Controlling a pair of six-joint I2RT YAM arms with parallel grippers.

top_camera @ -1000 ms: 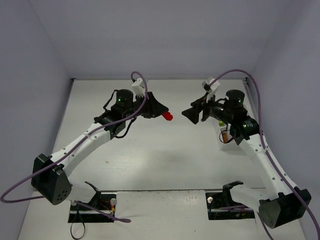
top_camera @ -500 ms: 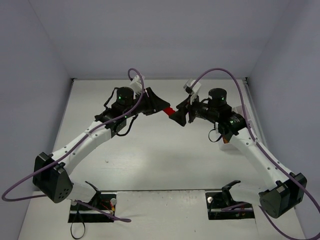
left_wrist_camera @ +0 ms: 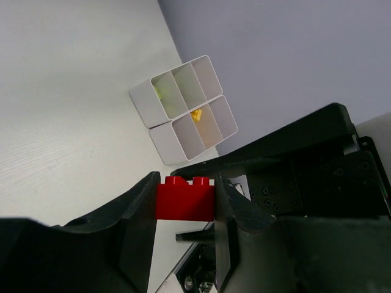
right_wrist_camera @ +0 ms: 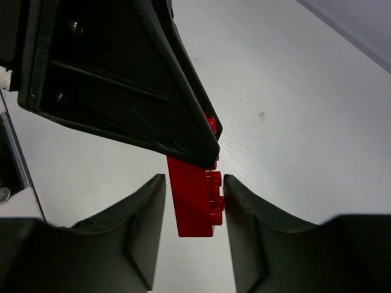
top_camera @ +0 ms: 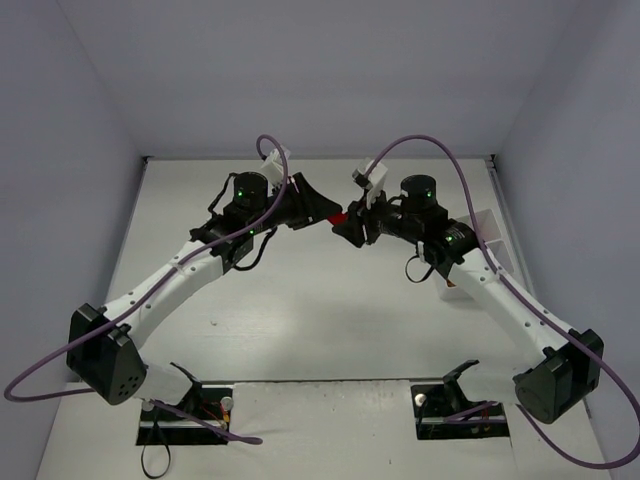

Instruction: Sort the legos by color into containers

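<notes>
A red lego (top_camera: 340, 217) hangs above the table's middle, pinched across its width by my shut left gripper (top_camera: 334, 214). In the left wrist view the red lego (left_wrist_camera: 184, 198) fills the gap of that gripper (left_wrist_camera: 186, 186). My right gripper (top_camera: 347, 223) faces it, jaws straddling the free half of the lego (right_wrist_camera: 192, 204). This gripper (right_wrist_camera: 193, 180) is open: its right finger (right_wrist_camera: 244, 207) is almost on the studs, and a gap shows on the other side. The white tray of containers (left_wrist_camera: 183, 110) holds a lime green lego (left_wrist_camera: 157, 93) and a yellow one (left_wrist_camera: 196, 115).
In the top view the tray (top_camera: 487, 228) stands at the right edge of the table, partly hidden under my right arm. The two arms meet nose to nose over the table's middle. Grey walls close in the table at the back and both sides.
My right arm has swung left from the tray side to the left gripper, and its jaws have narrowed around the red lego. The left gripper kept its hold and hardly moved.
</notes>
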